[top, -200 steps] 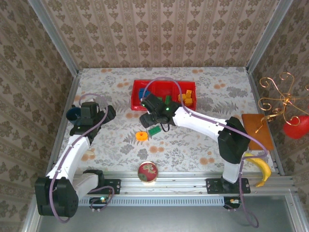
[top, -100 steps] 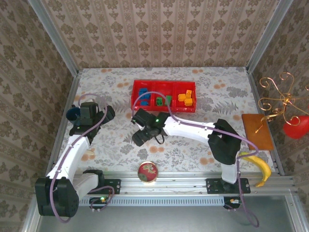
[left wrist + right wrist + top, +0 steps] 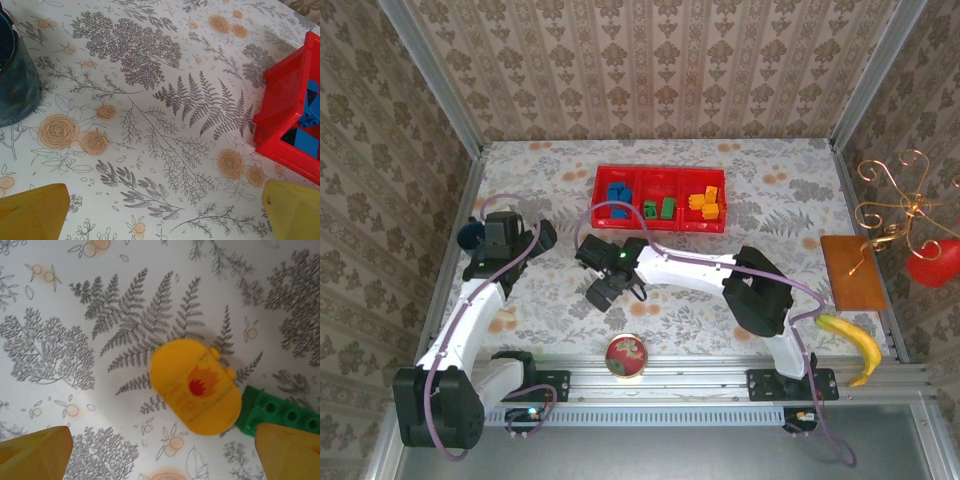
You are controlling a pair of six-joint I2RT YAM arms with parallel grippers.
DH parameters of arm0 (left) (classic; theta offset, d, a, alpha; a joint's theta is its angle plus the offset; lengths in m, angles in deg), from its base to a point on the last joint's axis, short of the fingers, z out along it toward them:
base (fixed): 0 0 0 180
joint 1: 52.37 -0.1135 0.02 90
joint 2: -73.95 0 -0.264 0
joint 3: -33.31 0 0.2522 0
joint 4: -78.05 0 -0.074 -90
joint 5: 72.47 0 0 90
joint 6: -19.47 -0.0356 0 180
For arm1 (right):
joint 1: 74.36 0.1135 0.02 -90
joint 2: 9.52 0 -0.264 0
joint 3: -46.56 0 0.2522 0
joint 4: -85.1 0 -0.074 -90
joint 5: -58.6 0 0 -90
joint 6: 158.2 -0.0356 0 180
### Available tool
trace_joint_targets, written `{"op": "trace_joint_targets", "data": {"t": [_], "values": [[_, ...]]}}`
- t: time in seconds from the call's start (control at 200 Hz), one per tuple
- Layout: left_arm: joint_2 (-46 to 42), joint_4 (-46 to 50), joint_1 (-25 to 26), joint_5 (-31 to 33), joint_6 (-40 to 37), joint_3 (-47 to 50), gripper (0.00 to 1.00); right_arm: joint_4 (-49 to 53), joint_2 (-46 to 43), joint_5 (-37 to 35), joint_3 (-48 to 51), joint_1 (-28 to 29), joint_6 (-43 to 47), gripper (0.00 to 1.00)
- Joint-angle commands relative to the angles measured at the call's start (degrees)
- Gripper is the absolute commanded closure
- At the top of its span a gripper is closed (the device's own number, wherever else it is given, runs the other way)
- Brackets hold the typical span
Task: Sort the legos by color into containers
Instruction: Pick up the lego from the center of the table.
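Rear centre of bench point(image 3: 560, 310): tray point(image 3: 660, 169), legos point(image 3: 617, 192) in all three compartments. Far left: cup point(image 3: 470, 236). Front edge, centre: dish point(image 3: 626, 356). Front right: banana point(image 3: 855, 345), board point(image 3: 850, 270) behind it. Under right end effector point(image 3: 162, 452): flat rounded lego point(image 3: 195, 392), studded block point(image 3: 277, 412) just beside it.

Counts, as we see them | red tray point(image 3: 280, 105): one, three compartments | green blocks point(image 3: 667, 207) in tray: two | green block point(image 3: 280, 412) outside tray: one | orange rounded piece point(image 3: 195, 392): one | blue blocks point(image 3: 617, 192), orange blocks point(image 3: 706, 204) in tray: small clusters, numbers we cannot fix | dark cup point(image 3: 15, 80): one | round dish point(image 3: 625, 357): one | banana point(image 3: 852, 345): one
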Motion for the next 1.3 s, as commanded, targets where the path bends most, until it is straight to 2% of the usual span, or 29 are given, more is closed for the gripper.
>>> {"op": "trace_joint_targets", "data": {"t": [0.0, 0.245, 0.605, 0.95, 1.175, 1.295], "values": [[-1.26, 0.72, -0.65, -0.06, -0.18, -0.79, 0.0, 2.46, 3.12, -4.16, -2.88, -0.2, 4.25, 0.03], [-1.8, 0.91, -0.79, -0.06, -0.24, -0.54, 0.0, 2.46, 7.63, -5.2, -6.17, -1.03, 8.64, 0.0], [-2.4, 1.15, -1.12, -0.05, -0.31, -0.53, 0.0, 4.16, 11.8, 0.84, -8.99, -2.09, 10.69, 0.01], [-2.4, 1.03, -1.24, -0.15, -0.21, -0.44, 0.0, 5.45, 10.45, 6.09, -7.11, -2.07, 9.68, 0.13], [-2.38, 1.02, -1.23, -0.23, -0.22, -0.44, 0.0, 5.81, 8.52, 7.82, -5.81, -2.05, 8.36, 0.25], [-2.4, 1.06, -1.24, -0.28, -0.2, -0.52, 0.0, 5.97, 7.68, 8.69, -5.21, -1.97, 7.71, 0.27]]}}
